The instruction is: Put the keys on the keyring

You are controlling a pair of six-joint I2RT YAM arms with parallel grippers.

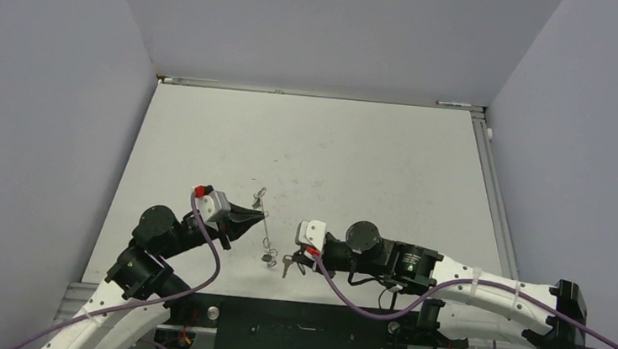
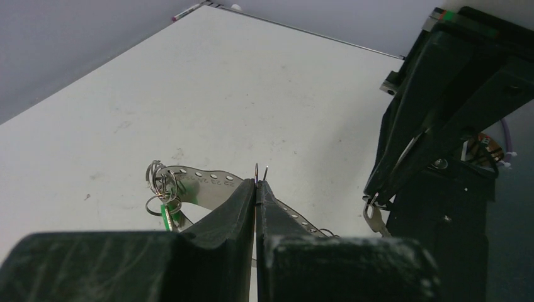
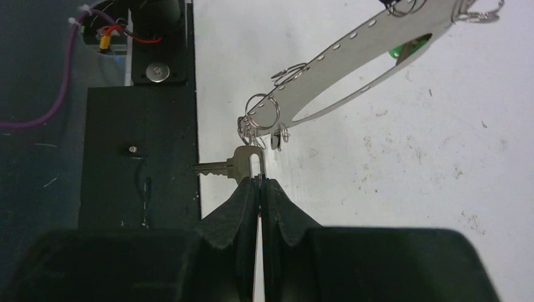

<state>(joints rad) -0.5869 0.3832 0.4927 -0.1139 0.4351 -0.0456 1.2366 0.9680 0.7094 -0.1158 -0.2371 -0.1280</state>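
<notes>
I'm pinching the keyring [image 2: 256,171] in my left claw [image 2: 256,182] and a key [image 3: 234,165] in my right claw [image 3: 259,181]. The arm label [image 1: 412,260] is showing illegibly small.

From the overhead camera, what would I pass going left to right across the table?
Left hand → perforated metal strip with rings → key → right hand.

White-and-black arms [image 1: 482,282] trail purple cables [image 1: 361,309], with black tapered fingers [image 2: 233,207] and red tabs [image 1: 200,190].
</notes>
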